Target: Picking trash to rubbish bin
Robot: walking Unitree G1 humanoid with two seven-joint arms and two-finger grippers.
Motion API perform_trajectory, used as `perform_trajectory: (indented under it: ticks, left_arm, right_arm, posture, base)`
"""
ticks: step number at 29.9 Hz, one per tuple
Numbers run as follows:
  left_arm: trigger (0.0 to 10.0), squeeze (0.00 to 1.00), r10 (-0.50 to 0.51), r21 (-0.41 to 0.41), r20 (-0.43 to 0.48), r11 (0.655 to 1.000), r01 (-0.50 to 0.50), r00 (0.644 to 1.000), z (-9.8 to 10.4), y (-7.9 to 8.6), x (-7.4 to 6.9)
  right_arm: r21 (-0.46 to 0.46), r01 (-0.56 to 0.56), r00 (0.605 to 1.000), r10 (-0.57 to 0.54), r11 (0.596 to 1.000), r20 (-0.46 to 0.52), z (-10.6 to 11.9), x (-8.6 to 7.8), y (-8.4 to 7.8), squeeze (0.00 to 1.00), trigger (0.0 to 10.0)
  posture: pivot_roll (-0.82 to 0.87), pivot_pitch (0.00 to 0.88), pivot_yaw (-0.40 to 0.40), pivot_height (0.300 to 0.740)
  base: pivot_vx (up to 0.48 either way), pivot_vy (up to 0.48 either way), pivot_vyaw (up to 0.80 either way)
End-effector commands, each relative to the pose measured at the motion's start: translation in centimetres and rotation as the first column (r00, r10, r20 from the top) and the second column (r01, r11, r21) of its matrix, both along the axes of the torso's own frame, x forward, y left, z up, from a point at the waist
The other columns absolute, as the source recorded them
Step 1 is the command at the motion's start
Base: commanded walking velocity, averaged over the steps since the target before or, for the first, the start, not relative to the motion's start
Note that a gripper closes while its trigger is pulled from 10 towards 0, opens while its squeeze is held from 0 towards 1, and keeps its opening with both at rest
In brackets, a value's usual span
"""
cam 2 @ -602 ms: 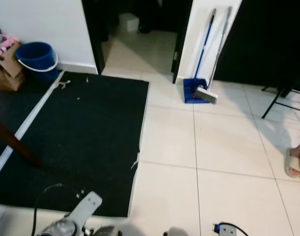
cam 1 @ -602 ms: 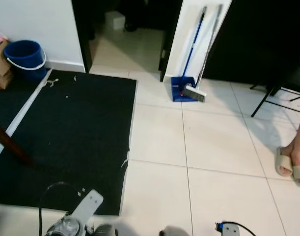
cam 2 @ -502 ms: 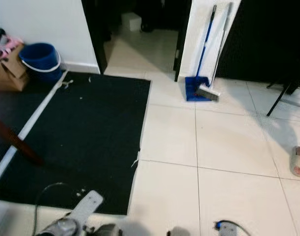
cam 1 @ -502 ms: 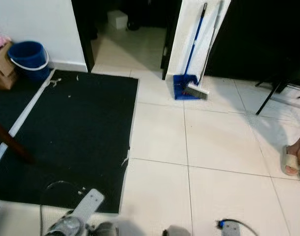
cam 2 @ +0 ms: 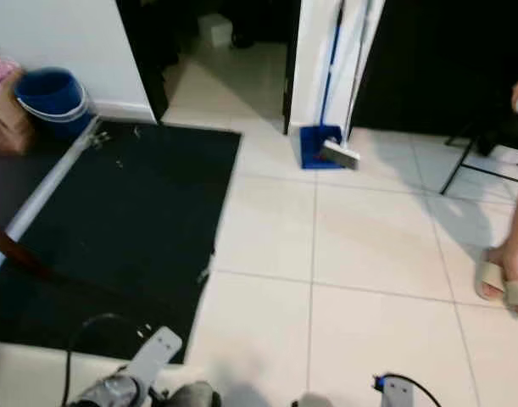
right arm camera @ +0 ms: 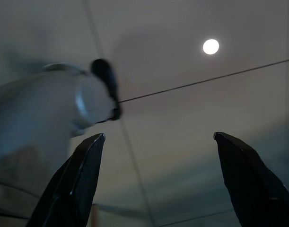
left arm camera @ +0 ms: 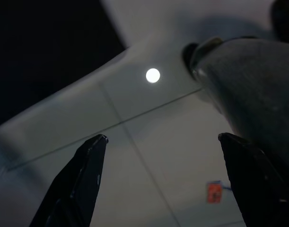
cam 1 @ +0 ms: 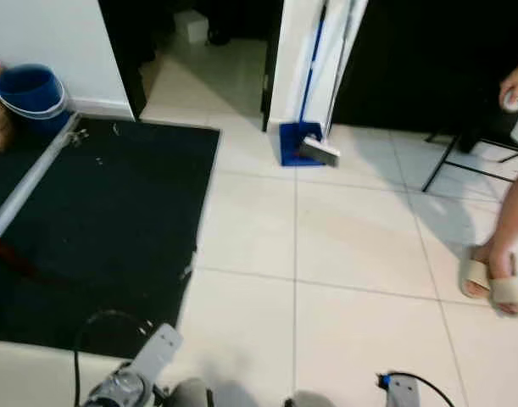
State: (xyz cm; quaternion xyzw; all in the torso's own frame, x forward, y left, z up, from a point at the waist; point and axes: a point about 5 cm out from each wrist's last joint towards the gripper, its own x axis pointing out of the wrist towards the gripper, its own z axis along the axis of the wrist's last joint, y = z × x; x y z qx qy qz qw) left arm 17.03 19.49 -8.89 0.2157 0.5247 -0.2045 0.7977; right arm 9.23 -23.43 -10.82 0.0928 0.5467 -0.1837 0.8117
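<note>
1. Hanging low, left gripper (left arm camera: pixel 161 179) and right gripper (right arm camera: pixel 158 177) both point at the tiled floor (cam 1: pixel 352 246), fingers spread, empty.
2. Blue bin (cam 1: pixel 28 91) upright beside the black mat (cam 1: pixel 106 212), far left.
3. Trash flecks (cam 1: pixel 97 159) on the mat near the bin; long axis unclear.

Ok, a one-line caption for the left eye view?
Black mat on white tiles, blue bucket, dustpan, a person's sandalled feet.

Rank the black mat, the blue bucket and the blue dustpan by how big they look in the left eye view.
1. Black mat, by far the largest.
2. Blue bucket.
3. Blue dustpan, clearly smaller; the bucket is near the edge but fully in view.
</note>
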Motion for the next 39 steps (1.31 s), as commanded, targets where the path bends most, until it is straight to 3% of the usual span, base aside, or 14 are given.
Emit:
perform_trajectory:
  ticks: [1,10,29,39]
  left_arm:
    - [10.0,0.00,-0.010,-0.014,-0.039,1.000,0.010,0.999,-0.5,-0.4,-1.0]
    - [10.0,0.00,-0.011,-0.005,-0.035,1.000,0.011,0.999,-0.5,-0.5,-1.1]
    - [10.0,0.00,-0.019,-0.004,-0.041,1.000,0.019,0.999,-0.6,-0.5,-1.2]
    - [10.0,0.00,-0.028,0.007,-0.038,1.000,0.029,0.999,-0.5,-0.5,-1.0]
  right_arm:
    - [0.014,0.008,1.000,-0.008,1.000,-0.009,-0.2,-0.4,0.4,0.00,10.0]
    - [0.015,0.008,1.000,-0.008,1.000,-0.011,-0.2,-0.5,0.2,0.00,10.0]
    - [0.017,0.005,1.000,-0.005,1.000,-0.028,-0.2,-1.2,-0.2,0.00,10.0]
    - [0.032,-0.007,0.999,0.008,0.999,-0.032,-0.4,-0.7,1.2,0.00,10.0]
  posture:
    - [0.14,0.086,-0.028,0.740]
    - [0.14,0.089,-0.028,0.740]
    - [0.14,0.095,-0.027,0.740]
    - [0.14,0.091,-0.028,0.740]
  base:
    - [0.000,-0.416,0.00]
    - [0.000,-0.070,0.00]
    - [0.000,0.000,-0.80]
    - [0.000,0.000,-0.80]
